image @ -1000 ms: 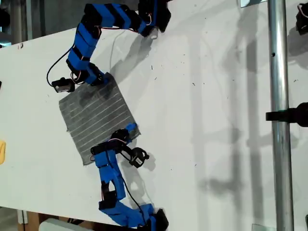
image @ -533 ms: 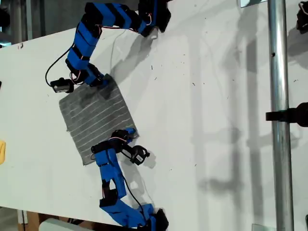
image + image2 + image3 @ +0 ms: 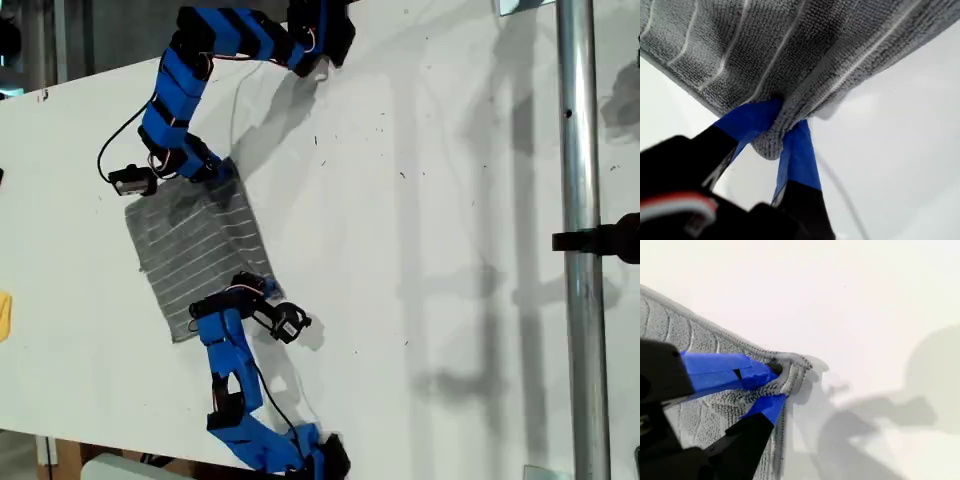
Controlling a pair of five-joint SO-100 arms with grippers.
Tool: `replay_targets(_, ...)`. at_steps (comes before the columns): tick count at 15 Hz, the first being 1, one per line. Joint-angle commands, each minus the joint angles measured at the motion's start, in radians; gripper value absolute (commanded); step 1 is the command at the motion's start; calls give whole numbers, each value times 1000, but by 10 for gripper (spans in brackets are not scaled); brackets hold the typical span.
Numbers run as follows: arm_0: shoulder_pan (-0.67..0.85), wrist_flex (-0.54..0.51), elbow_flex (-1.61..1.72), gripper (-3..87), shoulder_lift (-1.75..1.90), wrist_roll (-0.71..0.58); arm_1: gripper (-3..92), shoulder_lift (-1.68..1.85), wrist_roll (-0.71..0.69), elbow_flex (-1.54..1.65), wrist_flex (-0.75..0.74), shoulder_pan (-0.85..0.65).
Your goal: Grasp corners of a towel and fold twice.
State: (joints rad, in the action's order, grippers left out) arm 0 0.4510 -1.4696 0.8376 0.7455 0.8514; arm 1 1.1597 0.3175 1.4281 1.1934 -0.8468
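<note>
The grey towel (image 3: 195, 245) with thin white stripes lies on the white table (image 3: 420, 230) at the exterior view's left. My first gripper (image 3: 262, 287) belongs to the lower arm in the exterior view and is shut on the towel's right corner. In the first wrist view the blue fingers (image 3: 755, 117) of that gripper (image 3: 782, 122) pinch the bunched corner, and the towel (image 3: 790, 50) rises beyond them. My second gripper (image 3: 218, 170), on the upper arm, is shut on the upper corner. The second wrist view shows this gripper (image 3: 777, 382) clamping the crumpled tip of the towel (image 3: 670, 327).
A vertical metal pole (image 3: 580, 240) with a black clamp (image 3: 605, 240) crosses the exterior view's right. A yellow object (image 3: 4, 315) shows at that view's left edge. Arm shadows fall on the table to the right of the towel.
Both grippers have hardly moved in the exterior view. The towel looks narrower.
</note>
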Motion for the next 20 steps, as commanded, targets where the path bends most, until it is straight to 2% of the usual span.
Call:
replay_targets(1, -87, -80, 14, -29, 155, 41, -3, 169, 74, 25, 34, 95)
replay_targets(4, -221, -126, 160, -29, 368, 132, -3, 423, 255, 242, 74, 311)
replay_targets(6, -327, -34, 407, -29, 555, 233, -3, 577, 423, 388, 87, 499)
replay_targets(8, -448, 101, 713, -29, 765, 373, -3, 698, 600, 499, 80, 701)
replay_targets(10, -592, 201, 877, -29, 871, 534, -3, 735, 769, 518, 35, 910)
replay_targets(12, -698, 227, 890, -29, 888, 632, -3, 672, 900, 472, -41, 1068)
replay_targets(13, -710, 239, 893, -29, 897, 641, -3, 640, 920, 434, -43, 1088)
replay_targets(16, -578, 219, 919, -29, 942, 526, -3, 660, 815, 453, -18, 930)
replay_targets(20, -206, 149, 940, -29, 1000, 238, -3, 672, 459, 419, -38, 448)
